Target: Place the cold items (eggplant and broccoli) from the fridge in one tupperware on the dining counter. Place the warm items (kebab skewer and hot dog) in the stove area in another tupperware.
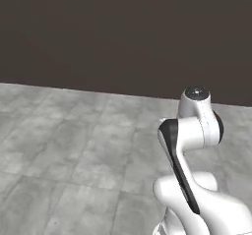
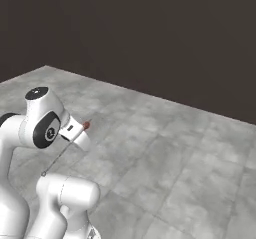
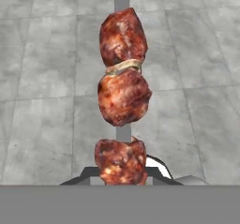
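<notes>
Browned, glossy meat is being shown close up in the hand view: the kebab skewer (image 3: 123,96) is being held along the gripper's line of sight, three chunks threaded on a grey stick that is running up to the top edge of that view. The lowest chunk is being pinched at the gripper (image 3: 121,171), whose two dark fingertips (image 3: 89,173) are sitting tight against either side of the meat, drawn in almost fully, with no visible gap left between pad and chunk. A pale ring, perhaps onion, is being seen wedged between the upper two chunks.

From the right base view the same skewer is being seen as a thin grey stick (image 2: 64,150) slanting down and to the left from the hand, with a small reddish piece at its upper end beside the white wrist; the fingers themselves are being hidden there by the wrist housing. The skewer is being carried in the air, well clear of the floor (image 2: 165,153).

Grey stone-look tiles are being seen under and ahead of the robot in all three views, laid in large slabs with faint joints. A dark brown wall (image 1: 123,32) is bounding the floor at the far side, its base line crossing the left base view almost level and slanting down to the right in the right base view. Open tiled floor is lying between the arm (image 1: 192,150) and that wall on both sides.
</notes>
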Robot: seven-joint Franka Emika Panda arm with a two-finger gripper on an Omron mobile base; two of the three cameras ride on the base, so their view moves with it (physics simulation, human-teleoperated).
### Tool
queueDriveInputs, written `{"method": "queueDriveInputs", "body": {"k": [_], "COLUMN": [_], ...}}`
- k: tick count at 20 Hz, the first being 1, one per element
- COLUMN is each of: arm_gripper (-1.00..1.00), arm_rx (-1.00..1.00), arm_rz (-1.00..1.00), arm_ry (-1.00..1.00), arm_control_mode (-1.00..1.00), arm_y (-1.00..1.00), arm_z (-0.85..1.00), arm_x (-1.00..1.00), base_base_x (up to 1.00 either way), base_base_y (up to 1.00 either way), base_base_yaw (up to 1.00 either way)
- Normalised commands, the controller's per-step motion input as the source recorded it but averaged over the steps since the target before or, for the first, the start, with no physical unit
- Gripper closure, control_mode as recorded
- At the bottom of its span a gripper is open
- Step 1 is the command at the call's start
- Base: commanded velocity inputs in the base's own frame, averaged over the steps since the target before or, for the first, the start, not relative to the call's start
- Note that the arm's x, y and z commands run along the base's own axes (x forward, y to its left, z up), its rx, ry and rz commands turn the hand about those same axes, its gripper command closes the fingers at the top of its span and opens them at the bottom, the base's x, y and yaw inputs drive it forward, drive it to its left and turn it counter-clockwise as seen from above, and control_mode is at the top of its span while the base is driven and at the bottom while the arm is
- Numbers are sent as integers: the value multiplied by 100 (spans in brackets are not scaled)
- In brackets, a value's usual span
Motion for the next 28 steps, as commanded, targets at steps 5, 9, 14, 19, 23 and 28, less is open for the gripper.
{"method": "queueDriveInputs", "body": {"k": [5,9,14,19,23,28], "arm_gripper": [100,100,100,100,100,100], "arm_rx": [0,0,0,0,0,0], "arm_rz": [0,0,0,0,0,0], "arm_ry": [0,0,0,0,0,0], "arm_control_mode": [100,100,100,100,100,100], "arm_y": [0,0,0,0,0,0], "arm_z": [0,0,0,0,0,0], "arm_x": [0,0,0,0,0,0], "base_base_x": [96,81,79,93,100,100], "base_base_y": [-12,-15,-16,-16,-28,-29], "base_base_yaw": [69,75,76,69,55,53]}}
